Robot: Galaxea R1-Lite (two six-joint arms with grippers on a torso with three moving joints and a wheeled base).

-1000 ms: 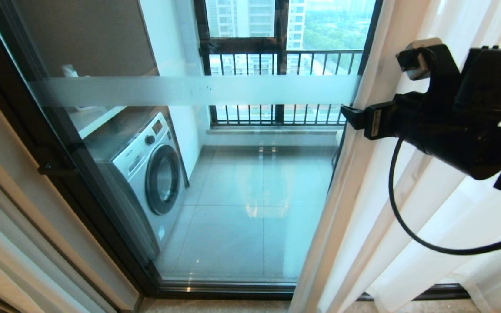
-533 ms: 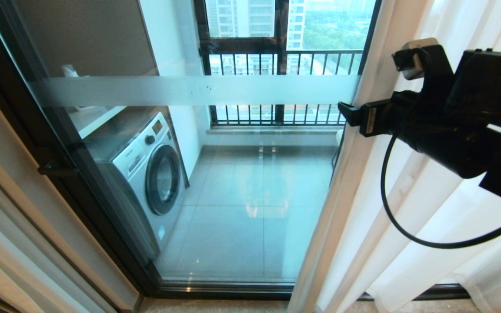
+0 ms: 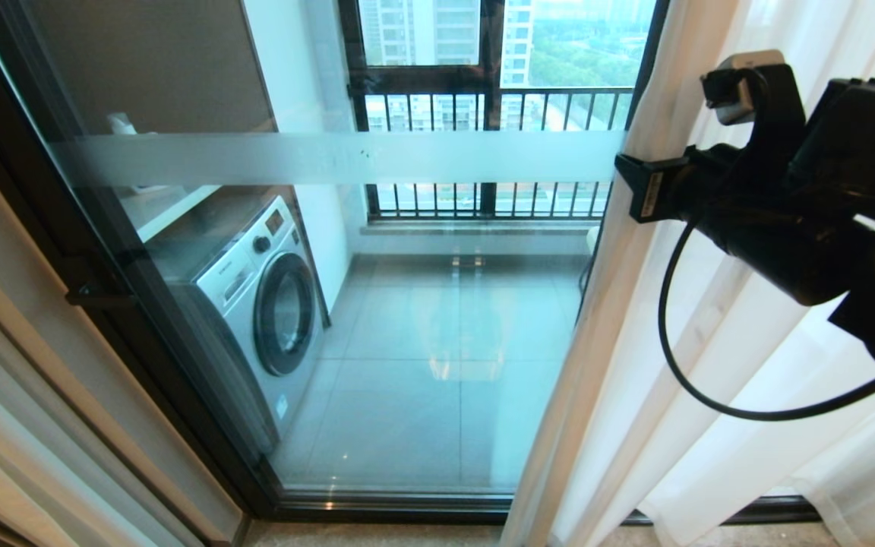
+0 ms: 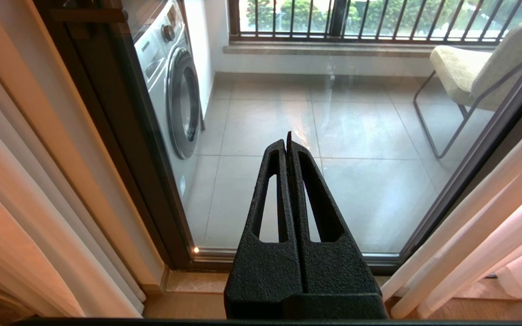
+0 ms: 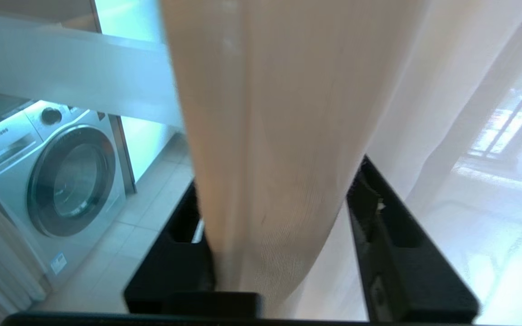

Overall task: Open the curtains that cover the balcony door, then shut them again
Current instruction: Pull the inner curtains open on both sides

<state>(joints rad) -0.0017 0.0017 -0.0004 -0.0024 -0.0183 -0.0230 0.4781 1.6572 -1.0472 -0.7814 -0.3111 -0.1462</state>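
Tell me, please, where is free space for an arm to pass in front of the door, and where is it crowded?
Free: before the balcony door glass, between its left frame and the curtains. Crowded: at the curtain edge, where the right gripper straddles a fold.

Right arm raised at the frame's right edge, left parked.
Right gripper (image 3: 623, 194) reaching in from the upper right of the head view, pointing leftward, jaws partly apart with a fold of cloth between the fingers (image 5: 406, 253). Left gripper (image 4: 288, 142) centred low in its wrist view, fingers pressed together, holding nothing.
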